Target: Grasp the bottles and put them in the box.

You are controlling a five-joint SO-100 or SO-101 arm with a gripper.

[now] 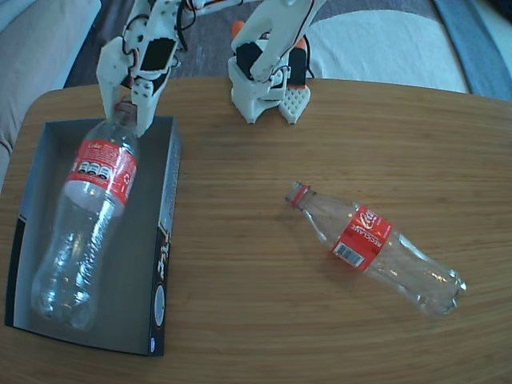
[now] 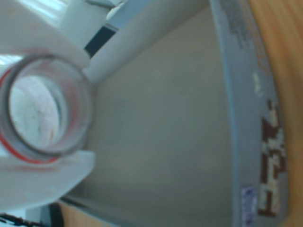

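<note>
One clear bottle [image 1: 90,220] with a red label lies lengthwise in the box [image 1: 166,240], base toward the near end. My gripper [image 1: 125,112] is shut on its neck at the box's far end. In the wrist view the bottle's round mouth [image 2: 83,97], ringed in red, sits between my white fingers [image 2: 42,182], over the box's grey floor [image 2: 165,118]. A second bottle [image 1: 376,244] with a red neck ring lies on its side on the wooden table, right of the box, untouched.
A second arm's white gripper is at the table's far edge. The box's black side wall [image 2: 265,142] with white print runs beside the held bottle. Bare wood separates the box from the second bottle. A sofa and rug lie beyond the table.
</note>
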